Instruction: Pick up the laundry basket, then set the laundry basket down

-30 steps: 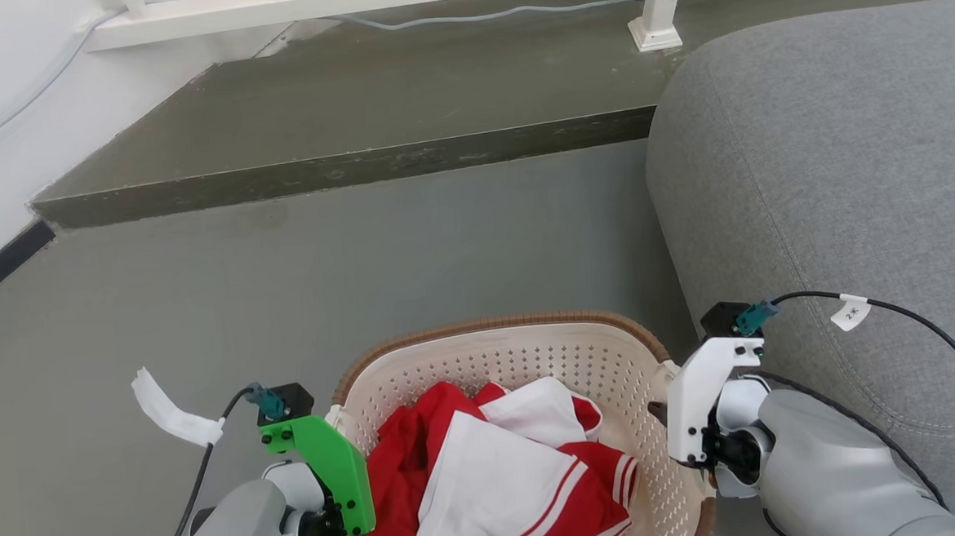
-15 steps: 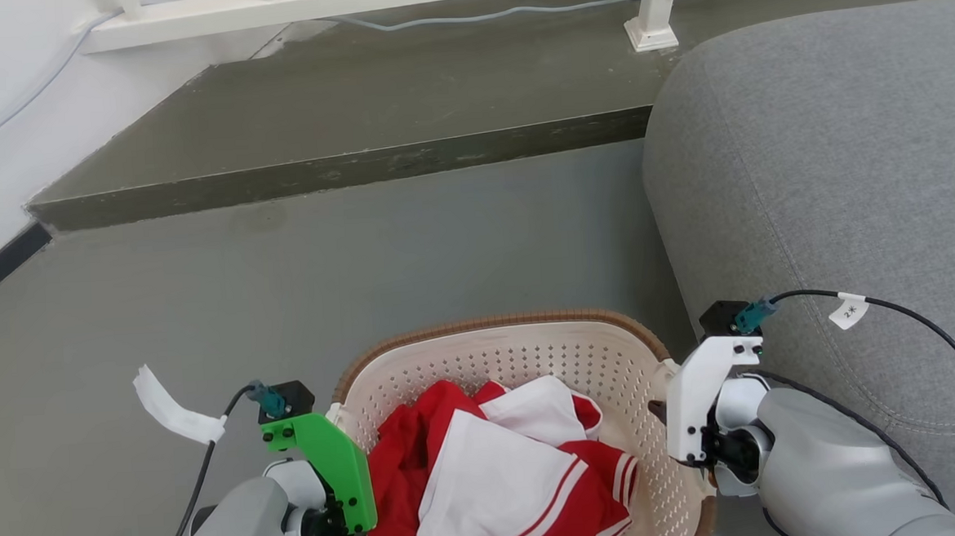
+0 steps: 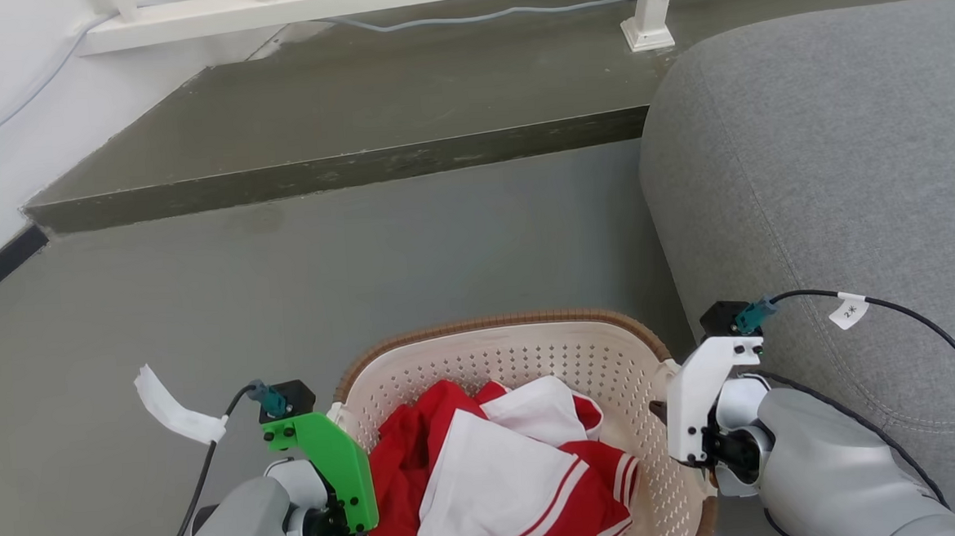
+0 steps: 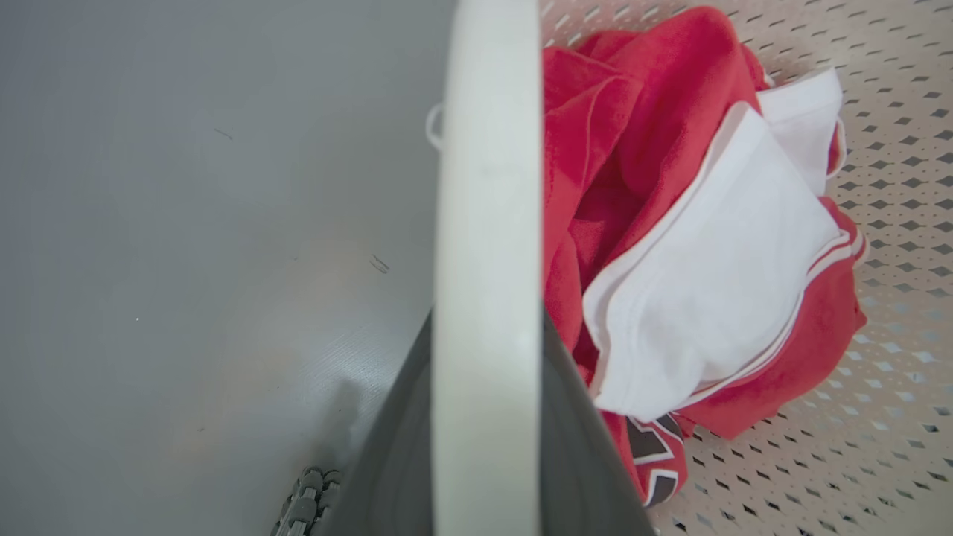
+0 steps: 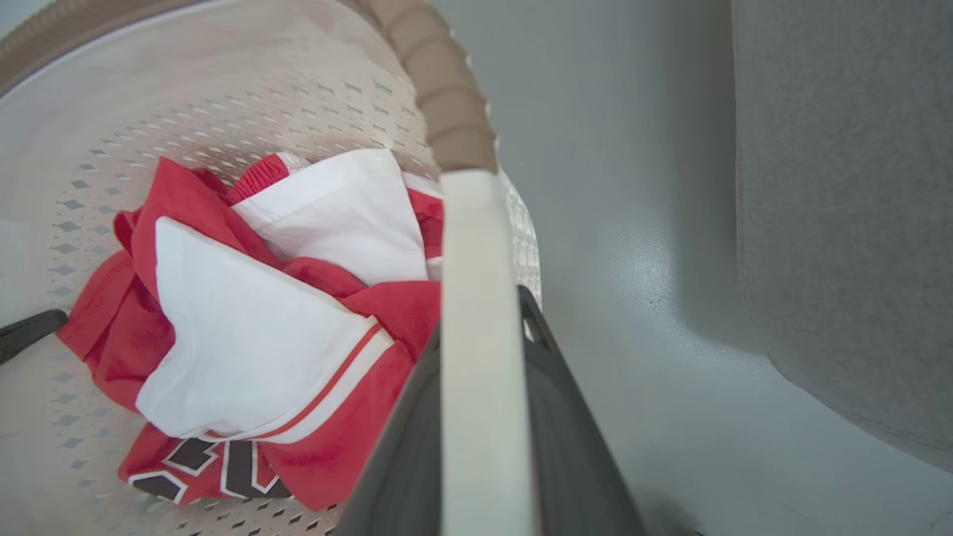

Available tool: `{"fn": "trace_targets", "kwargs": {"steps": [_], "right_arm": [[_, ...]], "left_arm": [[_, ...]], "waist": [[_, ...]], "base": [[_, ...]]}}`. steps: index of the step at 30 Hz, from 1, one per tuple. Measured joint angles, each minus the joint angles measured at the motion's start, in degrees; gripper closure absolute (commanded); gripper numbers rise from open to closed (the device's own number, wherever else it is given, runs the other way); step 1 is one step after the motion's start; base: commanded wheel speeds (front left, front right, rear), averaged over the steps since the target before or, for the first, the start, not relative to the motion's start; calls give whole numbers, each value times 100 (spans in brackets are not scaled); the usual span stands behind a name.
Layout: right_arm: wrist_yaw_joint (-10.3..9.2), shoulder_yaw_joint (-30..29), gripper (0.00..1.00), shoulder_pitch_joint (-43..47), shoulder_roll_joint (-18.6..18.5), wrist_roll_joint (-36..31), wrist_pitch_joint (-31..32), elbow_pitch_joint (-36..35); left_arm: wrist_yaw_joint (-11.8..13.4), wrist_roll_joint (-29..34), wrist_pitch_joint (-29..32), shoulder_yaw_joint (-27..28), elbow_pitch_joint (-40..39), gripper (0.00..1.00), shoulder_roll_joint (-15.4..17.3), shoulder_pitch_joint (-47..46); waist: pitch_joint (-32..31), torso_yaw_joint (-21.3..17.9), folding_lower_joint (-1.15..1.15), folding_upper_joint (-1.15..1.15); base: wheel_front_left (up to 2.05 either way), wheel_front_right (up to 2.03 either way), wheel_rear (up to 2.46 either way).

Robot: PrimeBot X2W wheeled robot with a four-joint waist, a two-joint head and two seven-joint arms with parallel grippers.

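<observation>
Left pincer (image 4: pixel 488 331) is closed on the left handle (image 4: pixel 484 186) of the laundry basket (image 3: pixel 497 326), with a dark finger pressed against each side of the white bar. Right pincer (image 5: pixel 482 320) grips the right handle (image 5: pixel 473 238) the same way.

Held between the two arms, the basket is close in front of the robot, low in the head view. It is over the grey floor (image 3: pixel 362 258), with the grey sofa (image 3: pixel 831 159) just beside it on the right and a raised step (image 3: pixel 341 169) well beyond. I cannot tell whether its base touches the floor. Red and white clothes (image 3: pixel 496 471) lie bunched inside.

This looks like the carrying part, between lift and set-down. To do it well, both arms should travel as a pair at one height and one spacing. Any difference would tip the basket or wrench a handle through the fingers. The right arm has little room beside the sofa, so drift that way is the risk. Lower it flat, and open only once the weight is on the floor.

The mouth faces straight up and the rim looks level. With the near edge cut off I can only judge, but the long axis seems to run handle to handle, across the robot's front.
</observation>
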Motion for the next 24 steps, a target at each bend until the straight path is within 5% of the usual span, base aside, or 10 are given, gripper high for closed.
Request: {"fn": "trace_targets", "kwargs": {"steps": [24], "right_arm": [[-62,23,100,-242,-24,42,-236,-111]], "left_arm": [[154,-30,-288,-34,-53,100,31,-208]], "waist": [[546,-4,0,0]], "base": [[0,0,0]]}}
